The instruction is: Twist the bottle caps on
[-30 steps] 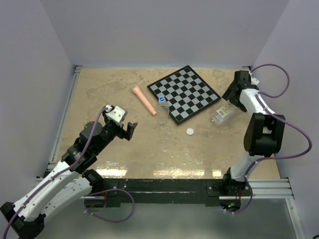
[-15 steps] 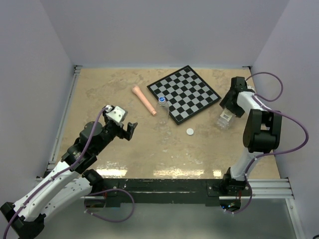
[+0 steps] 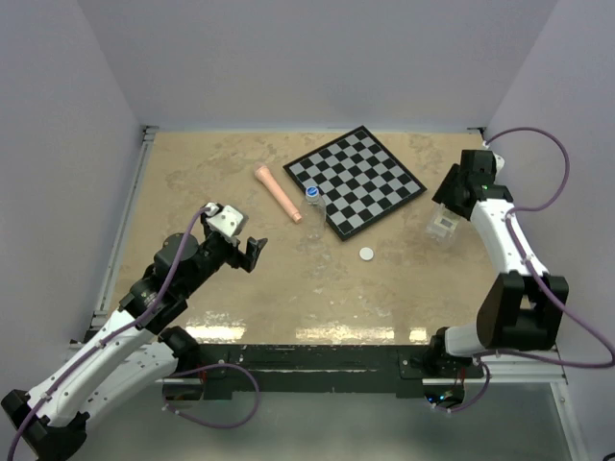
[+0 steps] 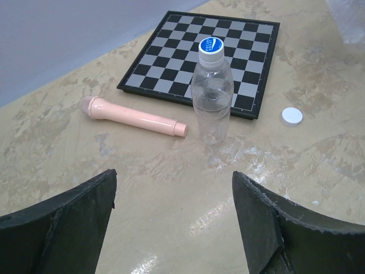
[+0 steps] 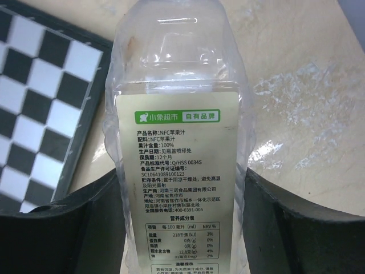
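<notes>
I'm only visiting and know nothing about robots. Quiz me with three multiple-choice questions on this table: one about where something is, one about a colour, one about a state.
1. The loose white cap lies: A in a bowl; B on the bare table; C in a gripper.
2. The small bottle has a fitted cap coloured: A red; B blue; C green.
3. The left gripper is: A open and empty; B shut tight; C holding a spoon.

Answers: 1 B, tabletop shows all around it. 2 B, its top is blue with a white mark. 3 A, nothing sits between its spread fingers.

Two bottles (image 4: 212, 103) (image 5: 179, 171), apparently — two caps (image 4: 211, 45) (image 4: 291, 116), one stick (image 4: 137, 117), one chessboard (image 4: 188, 45).
</notes>
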`<state>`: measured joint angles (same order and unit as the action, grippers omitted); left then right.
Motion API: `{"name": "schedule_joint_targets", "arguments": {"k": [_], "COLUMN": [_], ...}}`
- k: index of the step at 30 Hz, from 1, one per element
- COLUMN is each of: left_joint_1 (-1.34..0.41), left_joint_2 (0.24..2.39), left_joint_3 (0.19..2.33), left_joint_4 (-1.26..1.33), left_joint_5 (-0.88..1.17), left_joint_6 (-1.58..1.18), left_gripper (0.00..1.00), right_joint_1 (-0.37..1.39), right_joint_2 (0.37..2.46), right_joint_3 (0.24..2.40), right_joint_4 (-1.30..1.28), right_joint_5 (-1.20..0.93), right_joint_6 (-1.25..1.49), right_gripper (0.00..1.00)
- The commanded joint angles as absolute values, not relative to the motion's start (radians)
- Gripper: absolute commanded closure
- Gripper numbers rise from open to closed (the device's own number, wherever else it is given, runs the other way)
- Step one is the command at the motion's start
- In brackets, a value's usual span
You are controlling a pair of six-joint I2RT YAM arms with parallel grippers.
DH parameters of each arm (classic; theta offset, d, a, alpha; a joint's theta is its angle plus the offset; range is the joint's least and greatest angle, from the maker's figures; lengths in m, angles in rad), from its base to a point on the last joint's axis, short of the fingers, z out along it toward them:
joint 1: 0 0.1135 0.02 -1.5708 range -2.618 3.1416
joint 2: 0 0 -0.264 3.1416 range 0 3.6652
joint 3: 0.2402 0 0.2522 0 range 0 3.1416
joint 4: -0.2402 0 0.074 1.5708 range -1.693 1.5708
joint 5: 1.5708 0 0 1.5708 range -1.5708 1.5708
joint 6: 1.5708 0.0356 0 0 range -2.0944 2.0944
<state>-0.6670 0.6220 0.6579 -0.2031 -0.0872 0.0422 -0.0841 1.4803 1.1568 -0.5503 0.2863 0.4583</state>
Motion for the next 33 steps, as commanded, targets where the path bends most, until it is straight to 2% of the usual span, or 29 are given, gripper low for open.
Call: {"name": "schedule_joint_targets", "arguments": {"k": [1,3,7,13,20,26,33], "left_joint_1": [-0.647,-0.643,-0.626,-0.623,-0.633,-0.885,-0.979], "left_joint_2": [0.620,0.620,0.626,0.713,0.903,1.106,1.359], "left_joint_3": [0.664,0.666,0.667,0.681,0.778,0.888,0.974], "left_joint_4": [-0.158,-0.152,-0.127,-0.078,-0.060,-0.035,0.107], "left_joint_5": [-0.014,0.021,0.116,0.230,0.284,0.039,-0.073], "left_joint_6": [0.038,0.035,0.025,-0.049,-0.136,-0.115,-0.160], "left_gripper": [0.14,0.14,0.13,0.11,0.13,0.14,0.16], "right_joint_1": [-0.055,-0.049,-0.043,-0.008,0.121,0.164,0.169], "right_joint_2": [1.292,1.203,1.004,0.777,0.579,0.419,0.204], "right_joint_3": [1.141,1.144,1.120,0.999,0.884,0.764,0.671], "right_joint_4": [-0.486,-0.460,-0.356,-0.233,-0.164,-0.069,-0.038], "right_joint_5": [0.160,0.092,-0.072,-0.274,-0.262,-0.229,-0.060], "right_joint_6": [0.292,0.235,0.068,-0.078,-0.179,-0.192,-0.144], "right_gripper": [0.67,0.70,0.84,0.85,0.84,0.83,0.83]}}
